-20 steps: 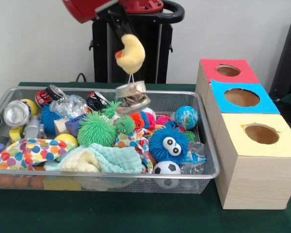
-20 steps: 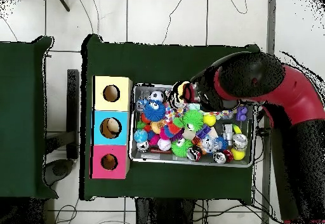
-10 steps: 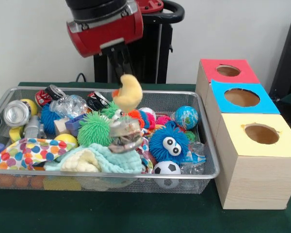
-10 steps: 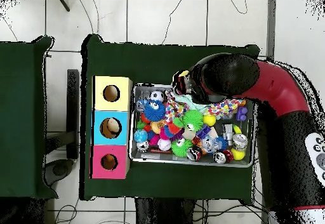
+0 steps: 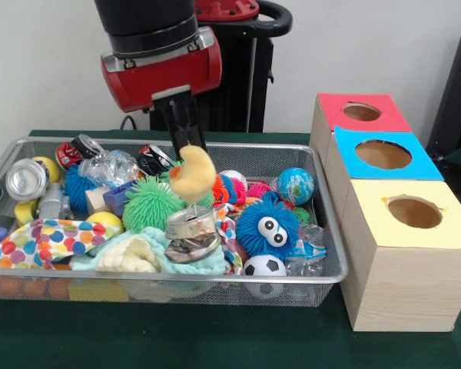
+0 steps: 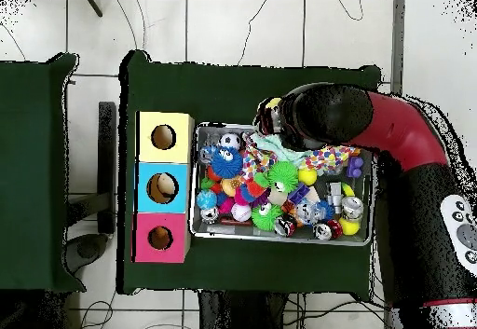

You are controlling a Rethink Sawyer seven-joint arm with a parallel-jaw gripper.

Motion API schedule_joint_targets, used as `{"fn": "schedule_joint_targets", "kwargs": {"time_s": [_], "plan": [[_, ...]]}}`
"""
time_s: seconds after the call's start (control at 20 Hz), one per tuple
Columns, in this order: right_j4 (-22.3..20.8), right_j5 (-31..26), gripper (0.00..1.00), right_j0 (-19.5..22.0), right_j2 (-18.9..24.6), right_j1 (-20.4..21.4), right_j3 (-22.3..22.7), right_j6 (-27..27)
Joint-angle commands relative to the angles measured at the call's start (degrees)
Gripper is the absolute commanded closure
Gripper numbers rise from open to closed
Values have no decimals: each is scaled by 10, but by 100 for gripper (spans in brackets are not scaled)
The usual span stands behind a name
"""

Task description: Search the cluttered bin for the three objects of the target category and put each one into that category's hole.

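Front and overhead views of a sorting scene. The red and black arm (image 5: 157, 58) reaches down over the wire mesh bin (image 5: 307, 280), which stands on the green surface (image 5: 215, 338). Its gripper (image 5: 186, 146) is closed on the top of a yellow plush toy (image 5: 193, 174). A crushed metal can (image 5: 191, 234) hangs from the toy by a thin string, tilted, and touches or nearly touches the pale green cloth (image 5: 177, 257) at the near side of the bin.

The bin is crowded. At the left lie a polka-dot cloth (image 5: 38, 242), a silver round tin (image 5: 24, 178) and a red and black can (image 5: 77, 150). Near the middle sits a green spiky ball (image 5: 150, 204). To the right of the hanging can are a blue furry ball with eyes (image 5: 267, 227), a small soccer ball (image 5: 263, 267) at the near rim, and a globe ball (image 5: 295, 185) by the far right corner.

To the right of the bin stand three wooden boxes, each with a round hole in its top: a red-topped box (image 5: 359, 112) farthest, a blue-topped box (image 5: 383, 154) in the middle, and a yellow-topped box (image 5: 411, 211) nearest.

In the overhead view the arm covers part of the bin's near side, and the gripper cannot be made out beneath it.
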State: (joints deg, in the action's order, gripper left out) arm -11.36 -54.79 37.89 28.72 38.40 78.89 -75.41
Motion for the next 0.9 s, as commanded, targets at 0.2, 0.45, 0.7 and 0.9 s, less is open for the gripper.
{"fn": "schedule_joint_targets", "kwargs": {"time_s": [0.2,0.45,0.7,0.9], "plan": [[-9,7,100,-6,-30,-20,-15,-51],[-2,-39,100,-8,-32,-23,-25,-41],[14,-68,100,-4,-25,-26,-26,-33],[49,-117,100,8,-12,-15,-14,-30]]}}
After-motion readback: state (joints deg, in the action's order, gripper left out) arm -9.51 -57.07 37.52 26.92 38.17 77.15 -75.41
